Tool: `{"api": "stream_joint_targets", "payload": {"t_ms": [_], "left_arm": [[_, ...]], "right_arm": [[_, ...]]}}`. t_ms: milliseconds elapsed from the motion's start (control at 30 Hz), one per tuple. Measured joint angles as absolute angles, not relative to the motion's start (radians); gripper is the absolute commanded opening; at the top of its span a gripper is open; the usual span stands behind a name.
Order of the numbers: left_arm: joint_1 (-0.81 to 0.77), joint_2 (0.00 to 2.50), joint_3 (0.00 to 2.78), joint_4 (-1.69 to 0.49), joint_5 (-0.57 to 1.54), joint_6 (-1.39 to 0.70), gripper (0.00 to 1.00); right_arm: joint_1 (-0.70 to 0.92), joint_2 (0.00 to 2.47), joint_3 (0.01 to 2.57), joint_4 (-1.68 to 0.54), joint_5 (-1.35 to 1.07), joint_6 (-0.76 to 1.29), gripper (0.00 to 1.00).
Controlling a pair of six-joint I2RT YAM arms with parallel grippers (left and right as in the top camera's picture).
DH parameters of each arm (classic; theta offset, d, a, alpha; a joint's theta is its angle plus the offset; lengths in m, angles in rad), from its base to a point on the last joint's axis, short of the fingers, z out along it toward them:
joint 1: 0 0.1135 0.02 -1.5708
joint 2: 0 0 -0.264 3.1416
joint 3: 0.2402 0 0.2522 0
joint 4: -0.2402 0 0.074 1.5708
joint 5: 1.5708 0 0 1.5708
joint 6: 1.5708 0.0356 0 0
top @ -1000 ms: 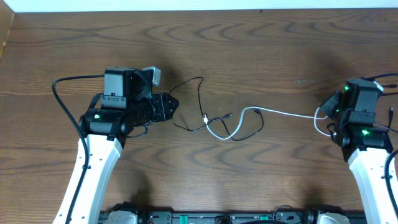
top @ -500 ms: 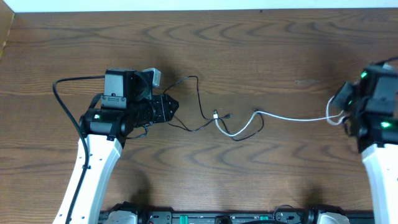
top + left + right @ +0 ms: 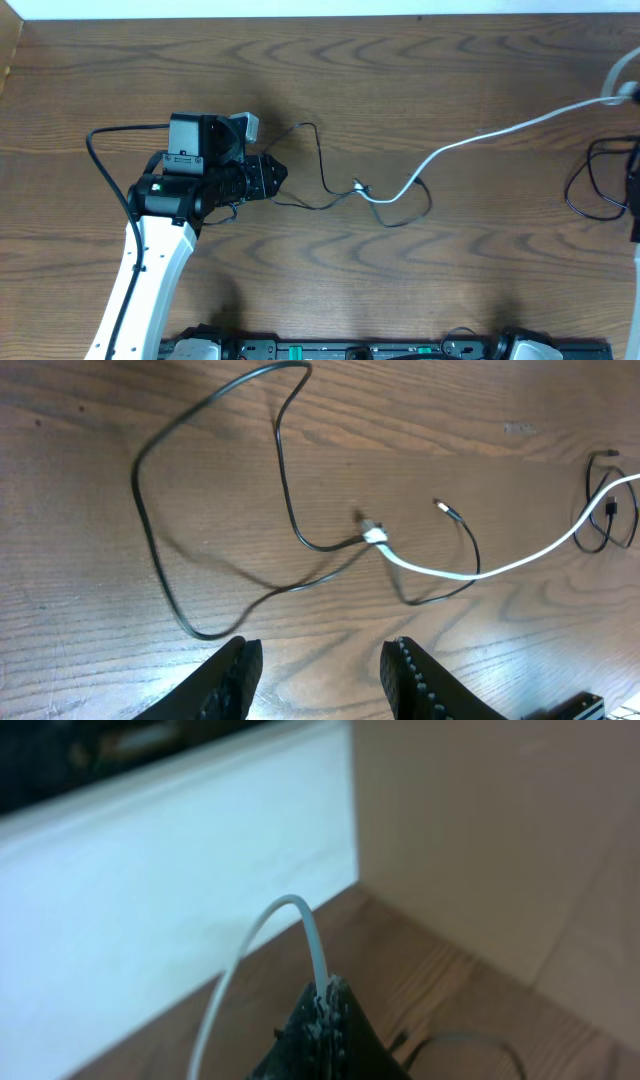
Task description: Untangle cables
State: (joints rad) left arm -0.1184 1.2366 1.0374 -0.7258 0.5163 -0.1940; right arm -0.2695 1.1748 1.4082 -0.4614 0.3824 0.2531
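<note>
A thin white cable (image 3: 500, 130) runs from a small knot mid-table up to the right edge. It also shows in the left wrist view (image 3: 500, 565) and the right wrist view (image 3: 300, 910). My right gripper (image 3: 325, 995) is shut on the white cable, raised, and out of the overhead view. A black cable (image 3: 320, 160) loops from near my left gripper (image 3: 278, 172) to the knot, also seen in the left wrist view (image 3: 285, 490). One end of that black cable (image 3: 428, 205) curls under the white one. My left gripper (image 3: 320, 655) is open and empty, just short of the black loop.
A separate black cord loop (image 3: 590, 180) lies at the far right of the wooden table (image 3: 400, 300), and shows in the left wrist view (image 3: 600, 510). A white wall and a tan panel stand behind the table's back right corner.
My right gripper has moved right and up, out of the overhead view, pulling the white cable into a long line. The knot has slid right. The left arm has not moved.
</note>
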Motion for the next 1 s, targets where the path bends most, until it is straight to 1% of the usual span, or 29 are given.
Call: {"api": "stream_joint_targets", "payload": {"t_ms": [167, 300, 400, 500, 600, 833, 867, 967, 1000], "left_arm": [[-0.118, 1.237, 1.037, -0.727, 0.516, -0.194, 0.44], [-0.118, 1.237, 1.037, -0.726, 0.517, -0.194, 0.44], [-0.118, 1.237, 1.037, -0.725, 0.516, -0.194, 0.44], [-0.118, 1.238, 1.037, -0.727, 0.516, -0.194, 0.44], [-0.118, 1.242, 1.037, -0.727, 0.516, -0.194, 0.44], [-0.118, 1.242, 1.037, -0.728, 0.516, -0.194, 0.44], [-0.118, 1.242, 1.037, -0.728, 0.516, -0.194, 0.44], [-0.118, 1.242, 1.037, -0.729, 0.517, -0.194, 0.44], [-0.118, 1.242, 1.037, -0.728, 0.516, -0.194, 0.44]], "right_arm": [[-0.364, 1.184, 1.408, -0.371, 0.412, 0.275, 0.01], [-0.407, 1.208, 1.411, -0.389, 0.403, 0.274, 0.01], [-0.411, 1.246, 1.420, -0.505, 0.273, 0.209, 0.01], [-0.411, 1.298, 1.422, -0.711, 0.091, 0.134, 0.01], [-0.410, 1.376, 1.420, -0.852, -0.005, 0.098, 0.01], [-0.410, 1.548, 1.419, -0.962, -0.056, 0.071, 0.01], [-0.410, 1.567, 1.419, -0.965, -0.052, 0.070, 0.02], [-0.410, 1.602, 1.418, -0.955, -0.031, 0.065, 0.15], [-0.410, 1.607, 1.418, -0.949, -0.026, 0.064, 0.17]]}}
